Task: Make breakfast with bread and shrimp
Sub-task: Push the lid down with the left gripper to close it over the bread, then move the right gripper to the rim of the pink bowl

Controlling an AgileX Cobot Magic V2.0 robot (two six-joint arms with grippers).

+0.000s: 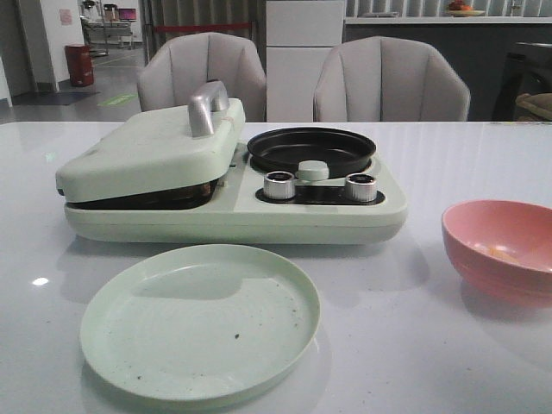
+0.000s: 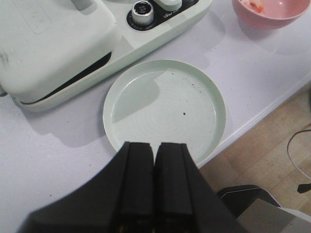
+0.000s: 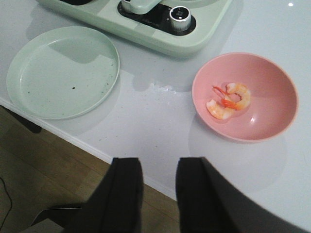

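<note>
Two small curled orange-and-white shrimp [image 3: 229,100] lie in a pink bowl [image 3: 265,126] at the table's right; the bowl also shows in the front view [image 1: 500,246]. No bread shows; the green breakfast maker [image 1: 233,177] has its griddle lid [image 1: 151,147] shut. An empty pale green plate [image 1: 200,319] lies in front of it. My left gripper [image 2: 155,148] is shut and empty, above the plate's near rim [image 2: 163,109]. My right gripper [image 3: 159,164] is open and empty, over the table's front edge, short of the bowl. Neither gripper shows in the front view.
The breakfast maker has a small black frying pan [image 1: 310,148] and two silver knobs [image 1: 279,185]. Two grey chairs [image 1: 388,82] stand behind the table. The table's front edge [image 3: 97,150] and the wooden floor lie below both grippers.
</note>
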